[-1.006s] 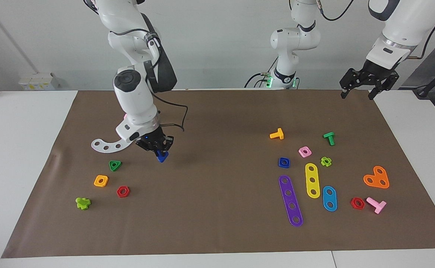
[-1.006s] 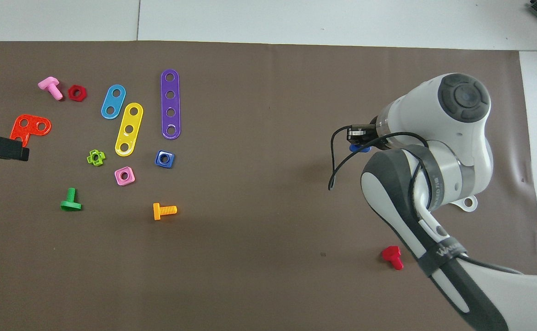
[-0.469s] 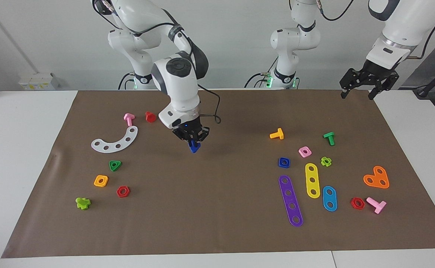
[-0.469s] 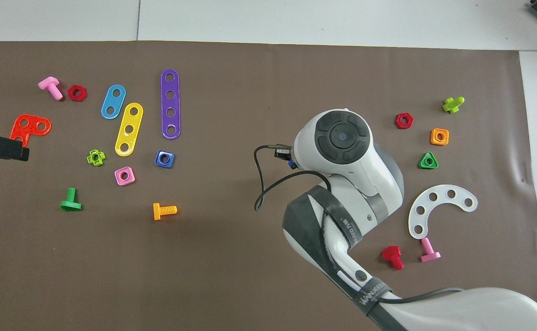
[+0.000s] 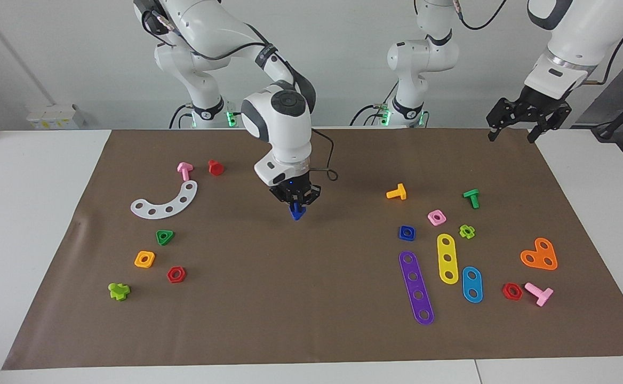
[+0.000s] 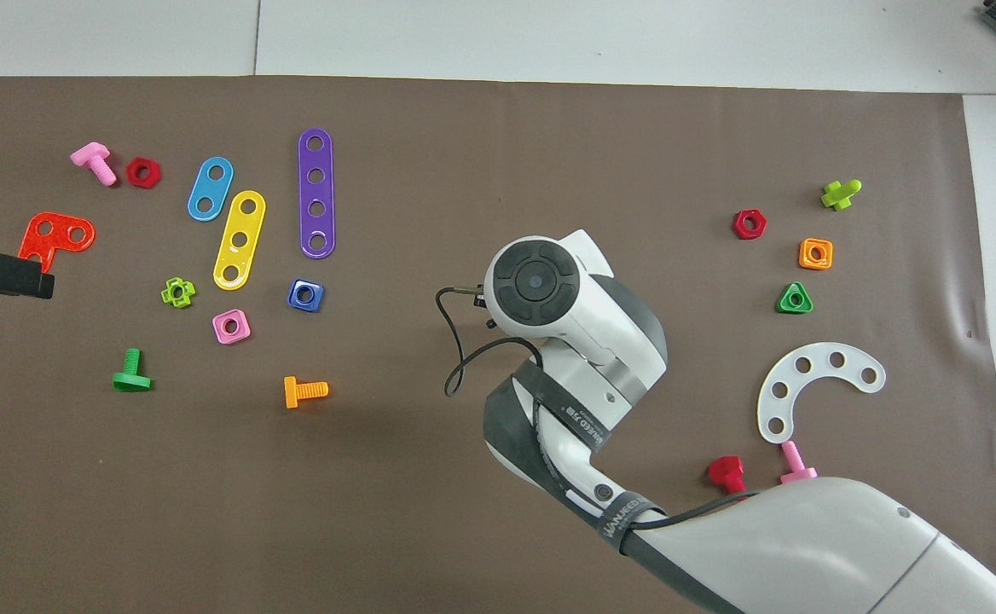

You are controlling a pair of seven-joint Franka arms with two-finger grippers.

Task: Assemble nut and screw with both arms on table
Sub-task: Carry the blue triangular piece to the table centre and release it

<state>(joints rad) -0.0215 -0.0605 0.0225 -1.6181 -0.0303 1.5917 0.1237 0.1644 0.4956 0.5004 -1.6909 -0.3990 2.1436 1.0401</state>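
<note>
One screw (image 5: 296,212) in right gripper (image 5: 296,204) | nut (image 5: 406,232) on mat (image 5: 311,298)

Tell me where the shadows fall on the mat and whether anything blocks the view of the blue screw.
Facing view: a soft shadow lies on the mat beside the screw, which shows clearly in the right gripper. Overhead view: the right arm's wrist covers the screw; a faint shadow falls near the orange bolt.

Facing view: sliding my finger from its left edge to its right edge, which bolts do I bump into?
First the lime bolt → pink bolt → red bolt → dark-blue screw in the right gripper → orange bolt → green bolt → second pink bolt.
</note>
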